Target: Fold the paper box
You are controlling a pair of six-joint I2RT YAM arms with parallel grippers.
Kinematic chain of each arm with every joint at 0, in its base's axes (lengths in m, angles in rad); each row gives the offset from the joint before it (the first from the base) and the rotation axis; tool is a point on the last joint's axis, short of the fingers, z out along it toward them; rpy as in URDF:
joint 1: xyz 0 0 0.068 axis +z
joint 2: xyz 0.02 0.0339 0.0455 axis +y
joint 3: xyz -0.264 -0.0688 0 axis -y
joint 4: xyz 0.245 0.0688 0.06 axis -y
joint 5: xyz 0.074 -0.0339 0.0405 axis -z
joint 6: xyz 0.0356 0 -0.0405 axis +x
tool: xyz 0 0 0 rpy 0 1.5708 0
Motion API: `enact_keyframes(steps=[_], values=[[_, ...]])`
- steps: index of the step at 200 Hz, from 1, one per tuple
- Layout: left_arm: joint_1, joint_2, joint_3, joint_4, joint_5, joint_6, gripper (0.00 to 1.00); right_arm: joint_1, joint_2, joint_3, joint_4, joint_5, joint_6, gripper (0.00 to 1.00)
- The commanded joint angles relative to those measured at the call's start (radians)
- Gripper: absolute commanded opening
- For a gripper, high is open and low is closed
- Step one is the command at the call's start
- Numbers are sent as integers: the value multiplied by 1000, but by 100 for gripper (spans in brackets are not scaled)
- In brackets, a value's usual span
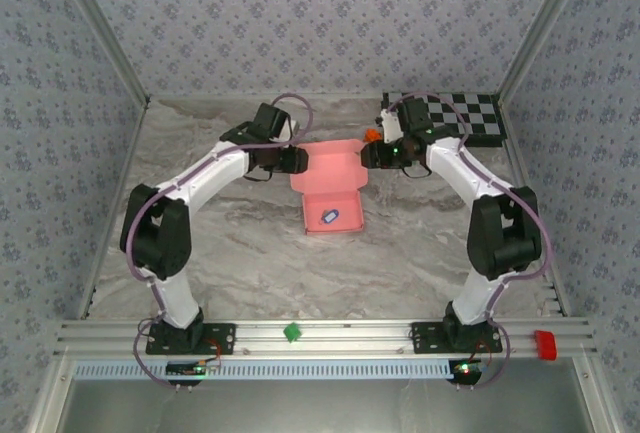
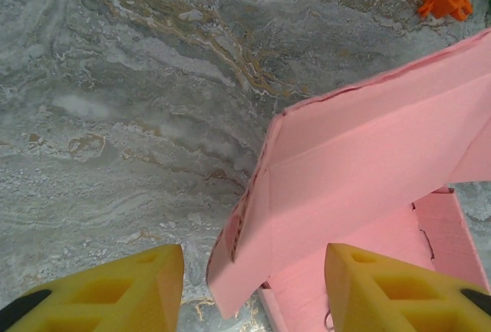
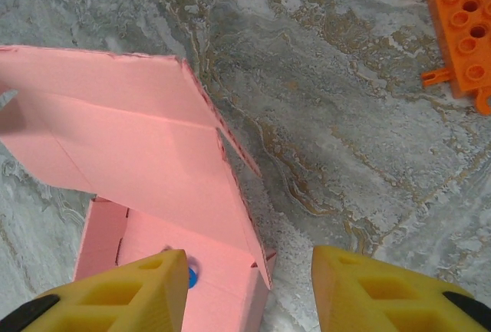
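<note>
paper box (image 1: 328,185): salmon-pink card, partly folded
lid (image 1: 327,163): raised, tilted back from the open tray (image 1: 335,215)
place: middle of the worktop (image 1: 230,243)

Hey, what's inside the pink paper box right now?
A small blue-and-white item lies on the floor of the paper box's open tray. The lid flap leans back from the tray's far end, so the whole tray floor is in view.

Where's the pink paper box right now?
Top view: the paper box sits mid-table between the left tool and the right tool, an orange block beyond its far right corner.
</note>
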Motion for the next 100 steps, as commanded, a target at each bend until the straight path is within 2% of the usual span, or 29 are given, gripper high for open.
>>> enact_keyframes(steps=[1,100], values=[[14,18,46,-2,26,-8,51,-7,34,47,-37,-26,-19,47],[41,89,81,19,124,-28,43,-7,119,89,-16,-67,-8,42]])
